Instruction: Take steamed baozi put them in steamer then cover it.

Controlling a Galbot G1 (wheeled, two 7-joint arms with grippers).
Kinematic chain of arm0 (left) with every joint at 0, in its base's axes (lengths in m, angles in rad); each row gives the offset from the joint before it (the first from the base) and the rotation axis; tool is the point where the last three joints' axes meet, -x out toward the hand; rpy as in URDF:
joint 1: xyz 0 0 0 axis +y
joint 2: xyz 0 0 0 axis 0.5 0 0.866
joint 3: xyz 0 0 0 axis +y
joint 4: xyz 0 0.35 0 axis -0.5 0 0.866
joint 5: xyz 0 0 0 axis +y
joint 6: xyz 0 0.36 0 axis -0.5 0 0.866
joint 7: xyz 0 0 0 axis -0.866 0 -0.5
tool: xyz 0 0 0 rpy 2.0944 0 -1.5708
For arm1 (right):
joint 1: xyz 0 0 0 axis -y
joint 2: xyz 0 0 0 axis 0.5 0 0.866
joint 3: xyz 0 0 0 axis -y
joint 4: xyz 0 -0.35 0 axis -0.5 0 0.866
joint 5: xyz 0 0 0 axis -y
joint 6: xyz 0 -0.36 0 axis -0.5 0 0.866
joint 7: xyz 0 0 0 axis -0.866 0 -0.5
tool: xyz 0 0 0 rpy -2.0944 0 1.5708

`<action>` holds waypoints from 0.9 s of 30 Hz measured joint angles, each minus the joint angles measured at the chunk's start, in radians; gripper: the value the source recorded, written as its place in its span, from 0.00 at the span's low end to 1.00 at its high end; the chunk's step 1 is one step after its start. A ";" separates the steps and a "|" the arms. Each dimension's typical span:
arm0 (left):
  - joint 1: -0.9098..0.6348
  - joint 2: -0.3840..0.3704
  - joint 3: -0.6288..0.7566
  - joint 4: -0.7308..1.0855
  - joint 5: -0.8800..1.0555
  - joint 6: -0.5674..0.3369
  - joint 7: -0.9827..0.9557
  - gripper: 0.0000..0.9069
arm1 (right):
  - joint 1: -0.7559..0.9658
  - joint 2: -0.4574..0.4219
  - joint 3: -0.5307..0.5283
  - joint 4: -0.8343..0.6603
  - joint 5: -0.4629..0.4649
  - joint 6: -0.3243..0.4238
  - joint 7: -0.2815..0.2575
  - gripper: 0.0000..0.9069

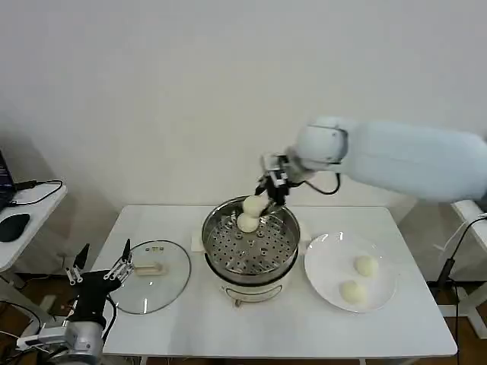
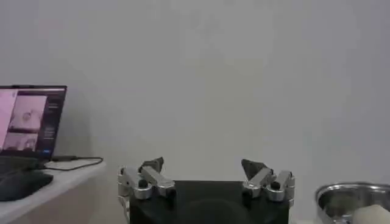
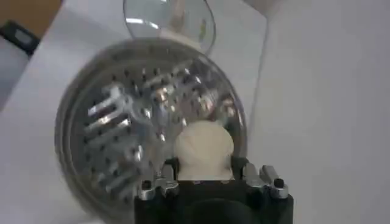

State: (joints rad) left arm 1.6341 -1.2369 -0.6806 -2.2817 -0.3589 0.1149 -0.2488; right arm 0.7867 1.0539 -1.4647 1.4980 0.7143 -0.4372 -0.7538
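Right gripper (image 1: 268, 199): fingers pinching one baozi (image 3: 203, 149) by its sides, held above the far rim of the steamer (image 1: 283, 257). A second baozi (image 1: 247, 222) lies on the perforated tray by that same far edge, just below the held one. Steamer: at the centre of the table (image 1: 396, 319), uncovered. Plate (image 1: 327, 283): toward the table's right edge, bearing two more baozi (image 1: 366, 266), (image 1: 351, 292), apart from each other. Cover (image 1: 171, 283): flat on the table near its left edge, bar handle (image 1: 148, 269) up. Left gripper (image 1: 97, 266): fingers spread, parked off the table's left front corner, beside the cover. Handling, as judged: buns light, soft, easily dented, so grip gently across the widest part; cover glass, fragile, slippery, best taken by the bar handle.
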 measured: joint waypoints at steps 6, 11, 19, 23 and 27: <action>-0.015 -0.002 -0.001 0.002 0.000 0.000 0.000 1.00 | -0.049 0.085 -0.014 -0.022 0.082 -0.090 0.050 0.63; -0.017 -0.003 -0.001 0.008 -0.001 -0.003 0.003 1.00 | -0.090 0.140 -0.013 -0.050 0.109 -0.143 0.077 0.63; -0.017 -0.002 -0.003 0.002 -0.003 -0.005 0.006 1.00 | -0.145 0.207 -0.004 -0.103 0.112 -0.187 0.100 0.63; -0.012 -0.003 -0.005 -0.002 -0.003 -0.008 0.009 1.00 | -0.165 0.233 -0.001 -0.126 0.103 -0.198 0.103 0.63; -0.006 -0.005 -0.007 -0.002 -0.003 -0.014 0.012 1.00 | -0.180 0.253 0.003 -0.146 0.093 -0.205 0.105 0.63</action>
State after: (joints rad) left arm 1.6286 -1.2415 -0.6878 -2.2841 -0.3618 0.1014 -0.2370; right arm 0.6064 1.3068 -1.4618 1.3517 0.8077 -0.6422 -0.6486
